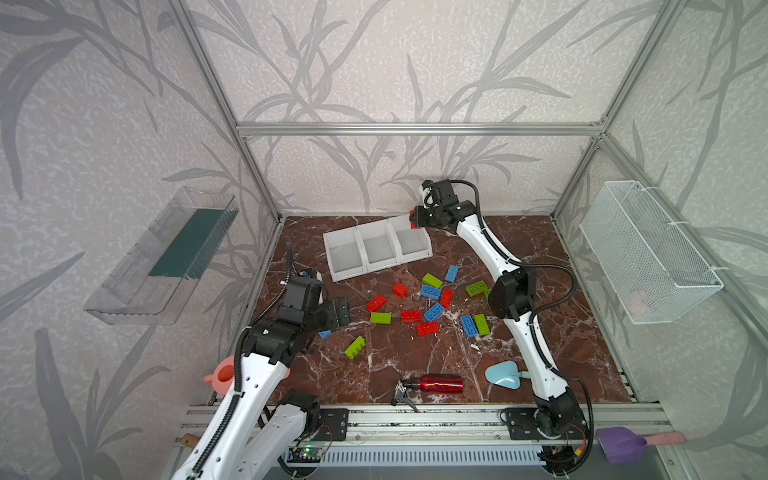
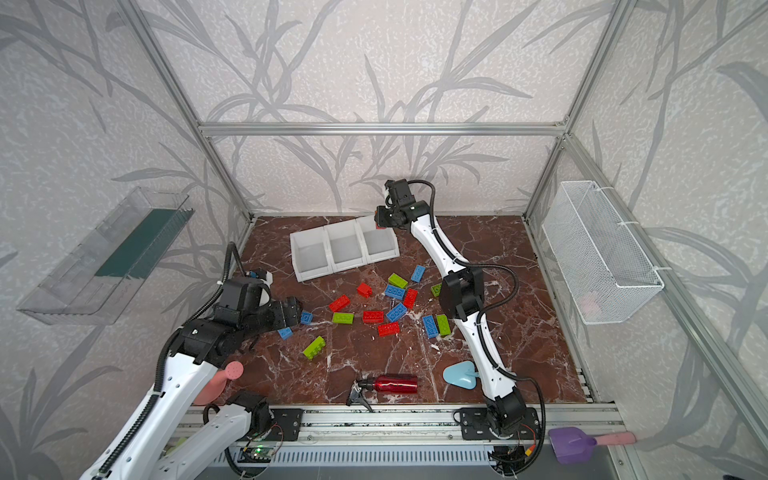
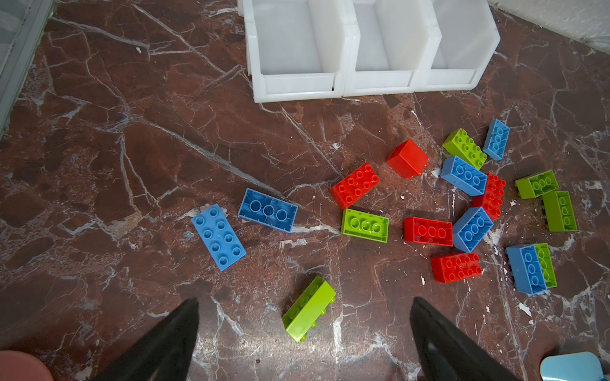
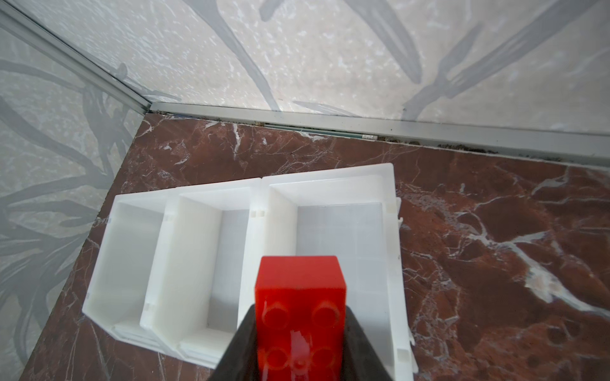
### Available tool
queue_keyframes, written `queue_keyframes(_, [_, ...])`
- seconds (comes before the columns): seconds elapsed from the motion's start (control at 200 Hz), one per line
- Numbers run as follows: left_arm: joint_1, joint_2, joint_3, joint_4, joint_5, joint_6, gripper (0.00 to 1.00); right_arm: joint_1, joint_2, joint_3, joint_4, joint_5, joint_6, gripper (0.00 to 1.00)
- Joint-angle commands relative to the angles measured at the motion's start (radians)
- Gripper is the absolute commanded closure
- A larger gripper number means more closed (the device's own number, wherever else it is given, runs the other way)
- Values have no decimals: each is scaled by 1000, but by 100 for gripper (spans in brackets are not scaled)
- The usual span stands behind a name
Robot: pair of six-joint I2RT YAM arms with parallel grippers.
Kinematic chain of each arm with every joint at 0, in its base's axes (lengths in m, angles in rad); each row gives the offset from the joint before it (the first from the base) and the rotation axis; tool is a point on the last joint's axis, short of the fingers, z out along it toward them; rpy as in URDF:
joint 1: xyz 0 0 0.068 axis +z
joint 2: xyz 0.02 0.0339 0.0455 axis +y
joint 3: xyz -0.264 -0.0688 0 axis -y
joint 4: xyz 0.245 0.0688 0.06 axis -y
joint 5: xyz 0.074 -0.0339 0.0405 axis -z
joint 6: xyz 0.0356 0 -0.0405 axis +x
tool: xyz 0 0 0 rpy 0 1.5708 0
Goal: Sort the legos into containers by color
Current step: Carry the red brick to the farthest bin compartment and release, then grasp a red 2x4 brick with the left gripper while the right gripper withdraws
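The right gripper (image 4: 299,311) is pinching a glossy red lego (image 4: 300,290), a chunky rectangular brick with round studs facing the wrist camera. Its black fingers (image 4: 239,344) are pressing against the brick's two long sides, and it is hanging over the right-end bin of the containers (image 4: 391,231), three joined white open-top bins sitting near the back wall. The other legos (image 3: 355,185), in red, blue and lime green, are lying scattered on the brown marble tabletop (image 3: 132,132) before the bins, some studs up, some overturned, while the left gripper (image 3: 305,299) is hovering at the scatter's left edge, fingers spread wide.
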Motion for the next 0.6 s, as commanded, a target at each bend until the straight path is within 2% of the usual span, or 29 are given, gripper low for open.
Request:
queue_keyframes(0.0, [-7,-5,-11,-18,-5,2,1,7,24,50,72,-15,54,70])
queue_keyframes(0.06, [-6,0,-11,-18,-2,3,1,7,31,52,80,-9,59,63])
queue_keyframes(0.2, [-8,17,-10,-13,26,11,1,7,30,52,82,3,58,37])
queue_keyframes(0.285, [-8,36,-8,-13,38,13,1,7,20,47,82,5,47,27])
queue_keyframes(0.45, [-9,98,10,-11,80,26,1,7,-38,33,63,-12,11,21])
queue_keyframes(0.595, [-8,199,38,-8,147,53,1,7,-163,-55,41,-48,-50,19])
